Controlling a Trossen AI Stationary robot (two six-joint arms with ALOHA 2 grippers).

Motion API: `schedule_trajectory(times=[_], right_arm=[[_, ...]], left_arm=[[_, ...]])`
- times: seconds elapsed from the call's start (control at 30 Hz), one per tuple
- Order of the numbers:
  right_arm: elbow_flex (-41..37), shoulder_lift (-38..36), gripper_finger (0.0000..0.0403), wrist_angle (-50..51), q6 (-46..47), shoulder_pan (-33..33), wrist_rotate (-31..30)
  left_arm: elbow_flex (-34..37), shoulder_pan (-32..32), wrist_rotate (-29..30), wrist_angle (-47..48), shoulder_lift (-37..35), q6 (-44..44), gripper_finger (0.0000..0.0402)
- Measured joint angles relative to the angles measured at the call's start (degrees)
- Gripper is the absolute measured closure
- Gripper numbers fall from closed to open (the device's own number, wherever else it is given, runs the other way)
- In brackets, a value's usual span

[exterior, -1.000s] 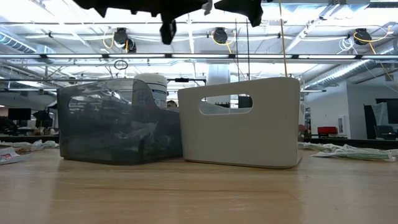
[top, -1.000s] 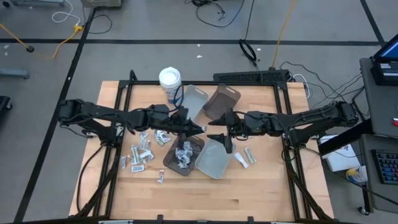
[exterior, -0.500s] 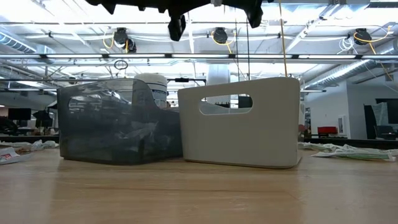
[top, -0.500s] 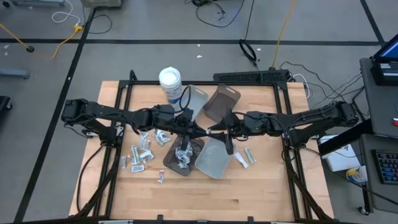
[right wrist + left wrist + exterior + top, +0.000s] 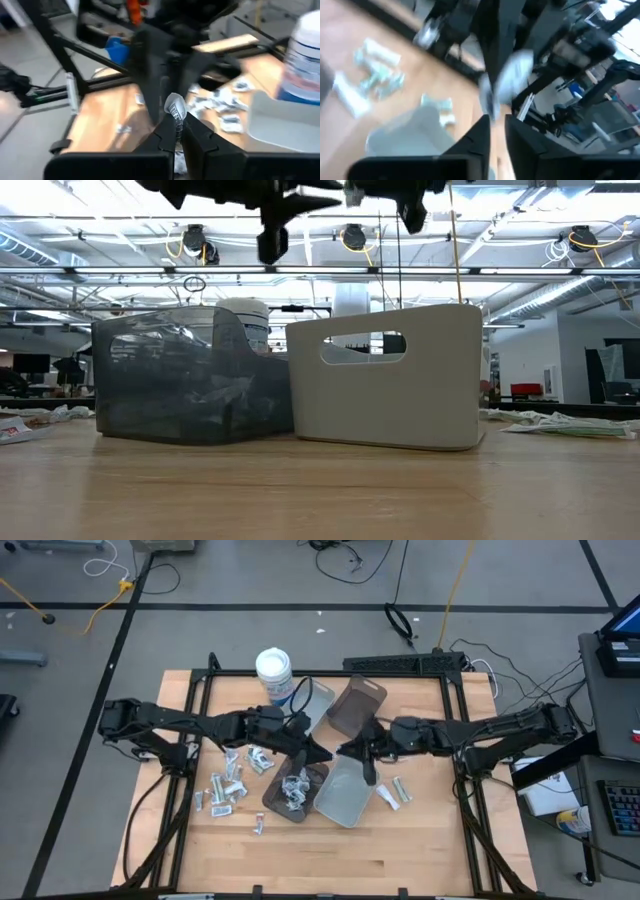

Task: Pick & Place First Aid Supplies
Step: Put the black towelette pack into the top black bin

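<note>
Black and angular, both arms reach level toward mid-worktop and meet above the smoky translucent tray [image 5: 297, 790]. The right gripper [image 5: 176, 131] has its jaws pinching a small crinkled white packet [image 5: 175, 106]; whether the left gripper [image 5: 318, 751] grips anything, I cannot tell. More packets [image 5: 226, 785] lie scattered on pale wood.

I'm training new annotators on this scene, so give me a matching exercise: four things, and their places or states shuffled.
Things:
1. white tub
2. front dark tray
3. front pale tray
4. right end effector

Places or states:
a. empty
b. holds a heap of packets
c. at the table's back edge
d. pinching a white packet

Pairs: 1-c, 2-b, 3-a, 4-d
</note>
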State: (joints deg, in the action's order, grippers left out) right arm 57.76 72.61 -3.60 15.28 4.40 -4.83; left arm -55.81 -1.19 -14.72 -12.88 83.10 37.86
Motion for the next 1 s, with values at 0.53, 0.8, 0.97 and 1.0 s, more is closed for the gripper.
schedule_trajectory(times=[0.53,0.8,0.97,1.0], right_arm=[[11.5,9.3,0.0400,34.2,-1.1,-18.7,17.1],[25.4,22.4,0.0400,48.4,-7.0,-25.7,17.0],[32.7,29.4,0.0400,53.8,-9.5,-29.6,16.7],[33.8,30.6,0.0400,54.9,-10.1,-30.3,16.6]], left_arm=[[0.0,-2.3,-6.5,7.6,-0.3,5.4,0.0249],[0.0,-4.7,-11.2,7.6,-0.3,5.4,0.0248],[0.0,-6.0,-15.4,7.6,-0.3,4.3,0.0247],[0.0,-6.1,-15.9,7.6,-0.3,4.2,0.0247]])
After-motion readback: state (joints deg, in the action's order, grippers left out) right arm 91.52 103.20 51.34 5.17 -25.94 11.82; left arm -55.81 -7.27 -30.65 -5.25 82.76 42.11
